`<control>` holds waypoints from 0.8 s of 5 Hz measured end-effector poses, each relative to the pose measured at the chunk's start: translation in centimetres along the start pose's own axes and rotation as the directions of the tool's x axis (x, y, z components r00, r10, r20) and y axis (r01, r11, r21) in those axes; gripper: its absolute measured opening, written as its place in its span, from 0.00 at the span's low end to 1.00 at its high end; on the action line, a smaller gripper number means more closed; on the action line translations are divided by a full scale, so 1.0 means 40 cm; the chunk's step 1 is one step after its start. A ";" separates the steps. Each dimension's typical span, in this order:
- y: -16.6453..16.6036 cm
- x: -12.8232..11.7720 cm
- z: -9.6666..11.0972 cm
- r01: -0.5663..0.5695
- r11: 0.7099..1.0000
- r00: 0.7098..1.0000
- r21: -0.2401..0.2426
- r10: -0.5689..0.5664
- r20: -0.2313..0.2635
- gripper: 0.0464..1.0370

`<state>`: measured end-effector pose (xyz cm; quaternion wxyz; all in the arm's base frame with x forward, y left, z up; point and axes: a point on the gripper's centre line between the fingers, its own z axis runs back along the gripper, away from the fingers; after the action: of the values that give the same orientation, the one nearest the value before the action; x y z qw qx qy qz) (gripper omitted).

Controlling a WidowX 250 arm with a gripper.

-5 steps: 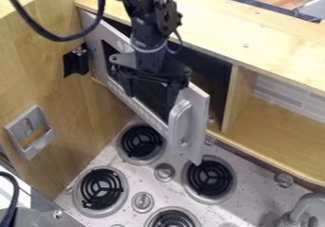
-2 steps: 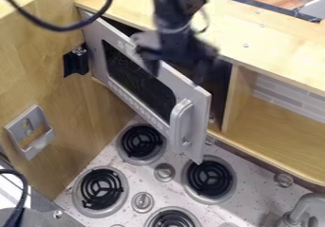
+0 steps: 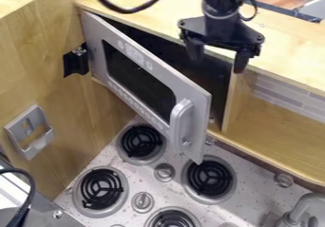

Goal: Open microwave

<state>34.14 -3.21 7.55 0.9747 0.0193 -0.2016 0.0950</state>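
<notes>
Silver microwave door (image 3: 141,79) ajar, left of centre; black tool (image 3: 216,62) upper right, fingers apart. Risk: tool dipping leftward could catch door's top edge, nudging it further open.

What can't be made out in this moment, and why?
All in the camera view:
Much of the cavity: hidden behind the door.
Markings on the door's buttons: too small.
Lowest burner: cut off by the bottom edge.
Faucet: cut off by the right edge.
Upper arm: cut off by the top edge.
</notes>
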 end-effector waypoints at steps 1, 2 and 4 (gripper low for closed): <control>-0.017 0.000 -0.052 0.004 1.000 0.999 -0.015 -0.004 -0.035 0.96; -0.016 -0.018 -0.091 0.011 1.000 0.998 -0.007 -0.012 -0.068 0.96; 0.034 -0.088 -0.116 -0.046 0.998 0.991 0.043 0.050 -0.122 0.96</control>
<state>32.53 -2.16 1.88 0.9820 0.0281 -0.1398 0.1235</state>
